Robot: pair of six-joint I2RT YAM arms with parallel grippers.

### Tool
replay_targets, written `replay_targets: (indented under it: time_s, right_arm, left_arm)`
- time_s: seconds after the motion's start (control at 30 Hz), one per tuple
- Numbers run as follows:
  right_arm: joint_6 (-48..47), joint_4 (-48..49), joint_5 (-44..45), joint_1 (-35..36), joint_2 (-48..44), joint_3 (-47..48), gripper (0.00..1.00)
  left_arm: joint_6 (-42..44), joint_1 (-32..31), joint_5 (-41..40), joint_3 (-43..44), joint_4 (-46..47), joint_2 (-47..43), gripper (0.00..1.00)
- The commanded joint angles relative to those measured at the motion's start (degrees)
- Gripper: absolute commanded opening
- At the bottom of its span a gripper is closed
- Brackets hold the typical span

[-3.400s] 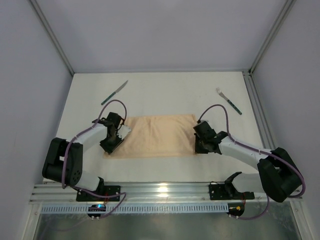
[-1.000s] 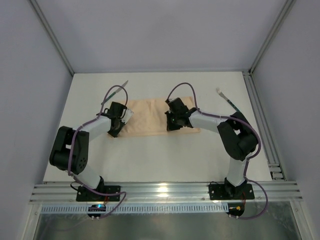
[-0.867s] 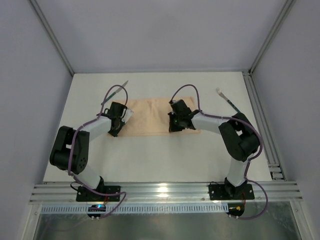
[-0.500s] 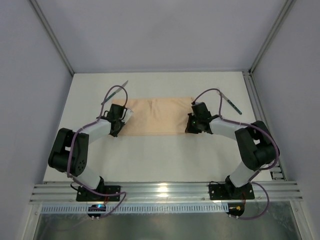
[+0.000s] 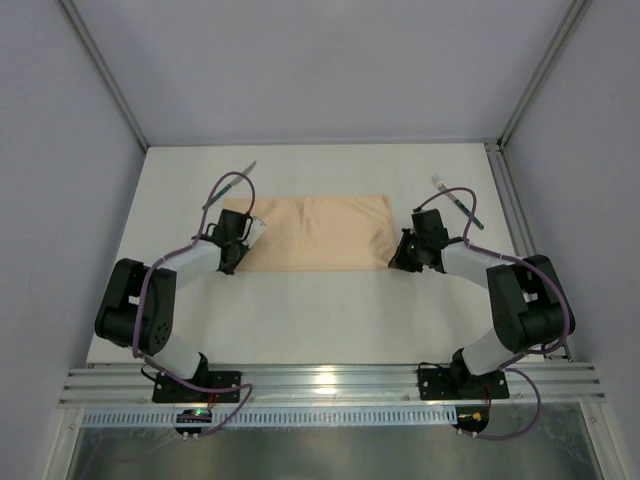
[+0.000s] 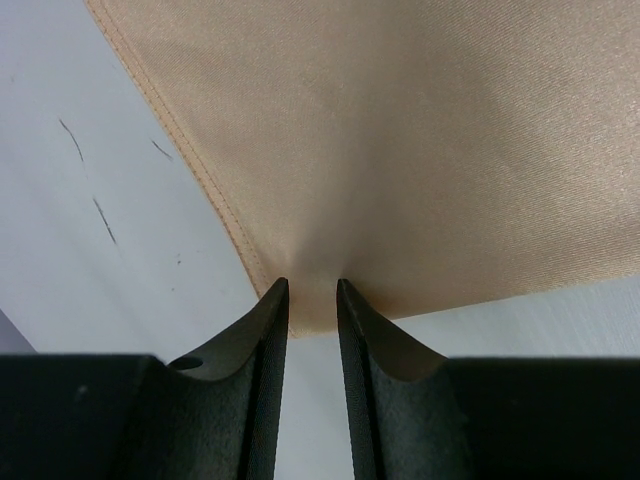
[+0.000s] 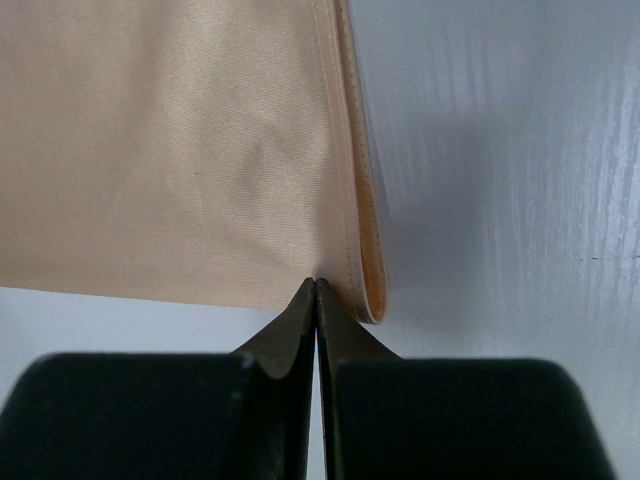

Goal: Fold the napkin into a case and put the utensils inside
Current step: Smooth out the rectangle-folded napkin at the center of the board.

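Observation:
The peach-orange napkin lies flat as a wide rectangle mid-table. My left gripper sits at its near left corner. In the left wrist view the cloth puckers toward that gripper, whose jaws are narrowly apart with the corner lying loose beneath them. My right gripper is at the near right corner. In the right wrist view it is shut, its tips touching the napkin's near edge beside a doubled right hem. The knife lies far left. The fork lies far right, partly behind a cable.
An aluminium rail carries both arm bases along the near edge. A metal track borders the white table on the right. Grey walls enclose the far and side edges.
The right gripper, shut throughout, has slid rightward along the napkin from its middle to the near right corner. The left gripper stayed at the left corner. The napkin looks smoother and wider.

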Motion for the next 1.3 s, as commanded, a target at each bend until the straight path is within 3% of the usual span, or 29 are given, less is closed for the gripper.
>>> replay_targets:
  time_s: [0.0, 0.2, 0.27, 0.4, 0.57, 0.93, 1.27]
  right_arm:
    - [0.7, -5.2, 2.6, -0.7, -1.2, -1.7, 0.04]
    - [1.1, -3.9, 1.2, -0.7, 0.6, -2.0, 0.04]
    - [1.0, -4.1, 1.9, -0.7, -0.1, -2.0, 0.04]
    - [0.8, -4.2, 2.2, -0.7, -0.5, -1.7, 0.04]
    - [1.4, -3.5, 2.1, -0.2, 0.0, -1.5, 0.04]
    - [0.6, -3.8, 3.2, -0.1, -0.3, -2.2, 0.04]
    - [0.4, -3.8, 3.1, -0.1, -0.1, -1.9, 0.04]
  left_arm:
    - [0.5, 0.8, 1.8, -2.0, -4.3, -2.4, 0.29]
    - [-2.6, 0.8, 18.5, 4.1, -6.5, -12.3, 0.31]
    - [-4.3, -0.1, 20.2, 6.9, -7.3, -13.1, 0.31]
    - [-3.0, -6.5, 15.1, 9.4, -7.8, -7.6, 0.23]
    - [1.1, -12.1, 6.5, 8.7, -4.4, 0.9, 0.0]
    - [6.1, -12.4, 0.4, -0.4, 0.0, 2.0, 0.0]
    - [5.5, -3.2, 4.2, -7.1, -2.3, -5.5, 0.0]
